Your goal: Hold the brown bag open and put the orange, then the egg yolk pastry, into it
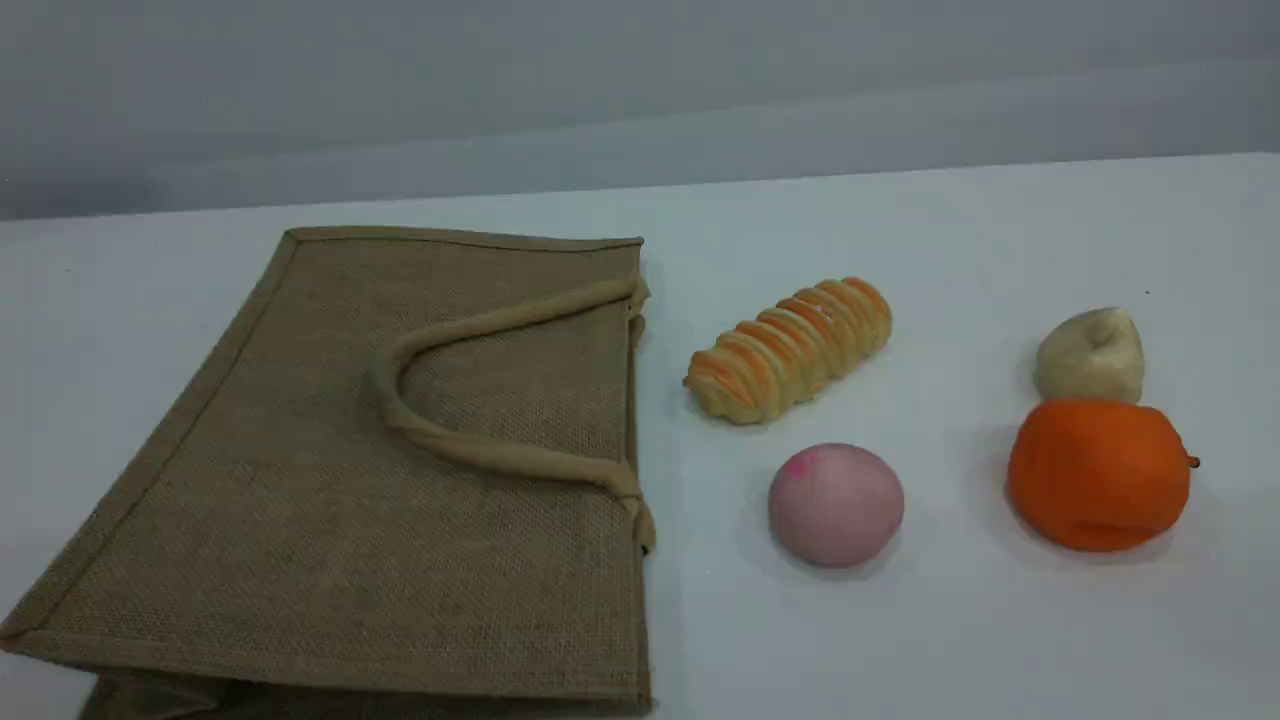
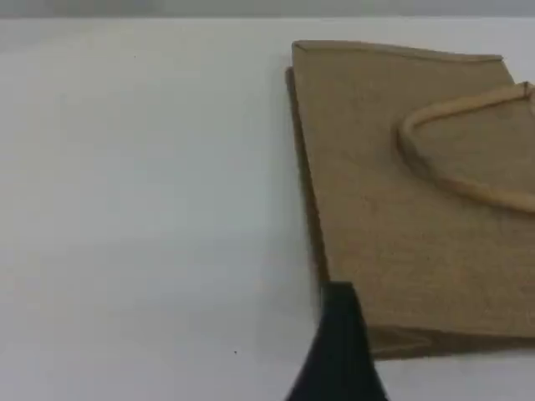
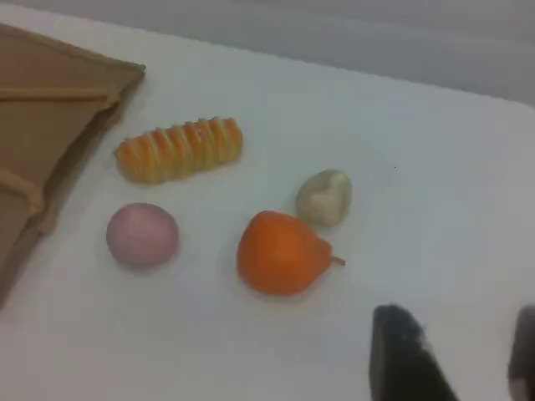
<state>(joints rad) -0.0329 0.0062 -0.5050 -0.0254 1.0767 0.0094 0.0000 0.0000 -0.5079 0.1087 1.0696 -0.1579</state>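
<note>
We see the brown bag (image 1: 340, 470) lying flat on the left half of the white table (image 1: 950, 640), mouth edge facing right, bottom edge to the left. One looped handle (image 1: 440, 440) lies folded back on the upper side panel; the bag is closed flat, nothing inside that we can see.

To the right of the bag, four food items:
- striped bread roll (image 1: 790, 350), lying at a slant, just right of the bag's mouth, on the far side
- pink round bun (image 1: 836, 503), nearer to us than the roll, apart from it
- the orange (image 1: 1097, 475), far right and near, stem nub pointing right
- a pale garlic-like bulb (image 1: 1090, 357), directly behind the orange, touching it or just short of it; we can't tell which

Neither arm shows in the scene view.

Left gripper (image 2: 338, 351): in the left wrist view we get only one dark fingertip, above the table by the bag's left edge near its near corner. From that one finger alone we can't see the gap, but we read it as spread wide, holding nothing.

Right gripper (image 3: 456, 355): two dark fingertips in the right wrist view with a clear gap between them, partly spread, empty, above bare table beside the orange (image 3: 280, 253) and the pale bulb, touching neither.
</note>
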